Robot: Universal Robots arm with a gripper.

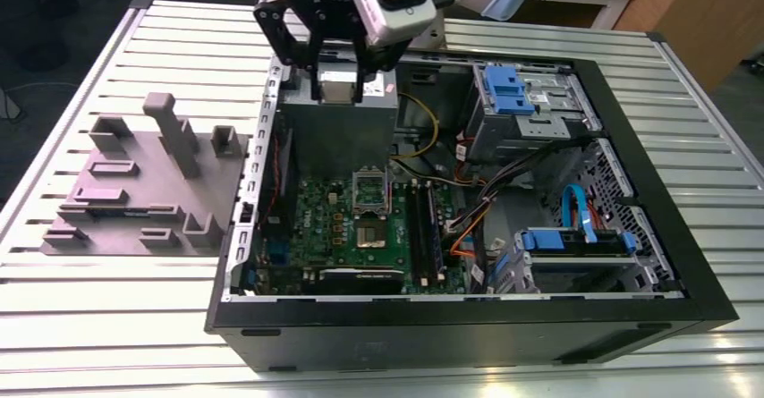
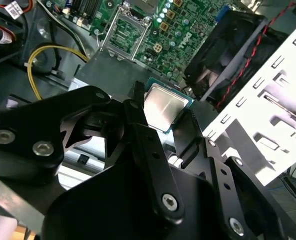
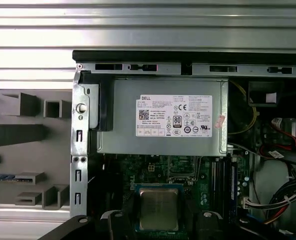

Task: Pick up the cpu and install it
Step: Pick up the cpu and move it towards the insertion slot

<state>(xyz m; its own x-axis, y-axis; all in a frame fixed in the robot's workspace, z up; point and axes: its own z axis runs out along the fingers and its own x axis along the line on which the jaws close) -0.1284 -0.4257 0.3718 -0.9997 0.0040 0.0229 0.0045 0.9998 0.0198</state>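
Chip lifted, socket waiting: the cpu [image 2: 163,107], a flat square chip with a silver top, sits clamped by two opposite edges in the gripper [image 1: 338,83], its jaws drawn in narrow around it. In both wrist views the chip shows clear of any surface, carried in the air with its metal face toward the cameras.

Directly beneath the gripper lies the grey power supply box [image 3: 162,125] with its white label, mounted at one end of the open computer case [image 1: 478,313]. Beyond that box, lower down and further into the case from the gripper, lies the green motherboard [image 1: 346,237]. Its socket [image 2: 125,32] looks open and empty, with the metal frame around it bare.

The pick-up therefore appears complete. The install is not yet done: the chip is well apart from the socket, both above it and off to one side, and has to be brought over, lined up and set down.

Outside the case, away from the gripper on the exterior view's left, a grey holder block [image 1: 143,192] rests on the slatted metal counter [image 1: 120,309].
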